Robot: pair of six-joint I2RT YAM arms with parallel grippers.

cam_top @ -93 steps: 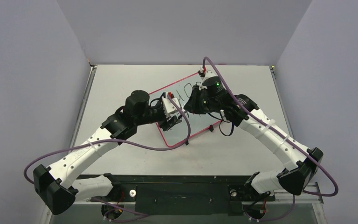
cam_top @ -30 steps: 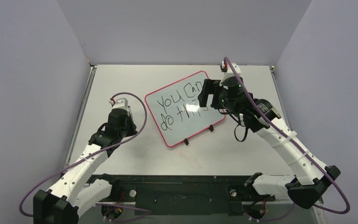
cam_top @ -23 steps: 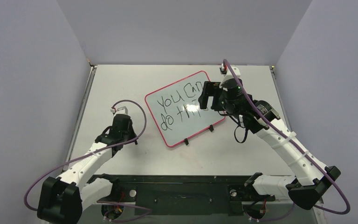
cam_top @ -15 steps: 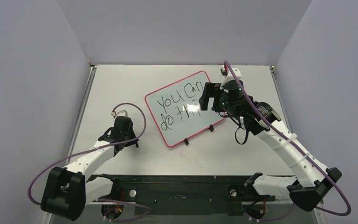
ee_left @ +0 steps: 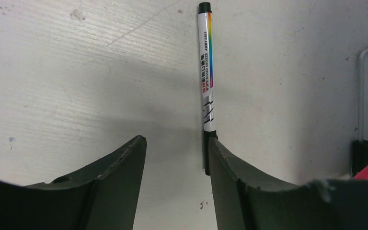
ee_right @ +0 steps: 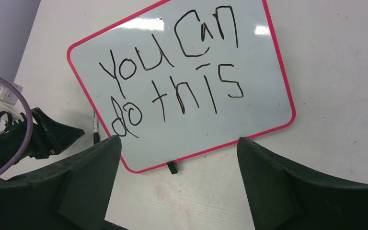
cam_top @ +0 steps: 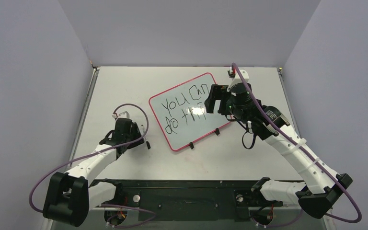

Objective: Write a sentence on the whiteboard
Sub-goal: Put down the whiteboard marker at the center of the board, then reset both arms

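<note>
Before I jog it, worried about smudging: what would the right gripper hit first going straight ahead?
Probably the whiteboard, around the sentence; the open right gripper points at it from above, though the gap is unclear.

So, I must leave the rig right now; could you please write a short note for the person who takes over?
The left gripper is open and empty, low over the table. The marker lies flat just ahead, its near end beside one fingertip.
The right gripper is open and empty, held above the whiteboard.
The whiteboard lies on the table, with the marker to its left and apart from it.
Done: the sentence "you can do this" stands complete in two lines.
Left: no more writing, it seems; probably only bring both arms home.
</note>
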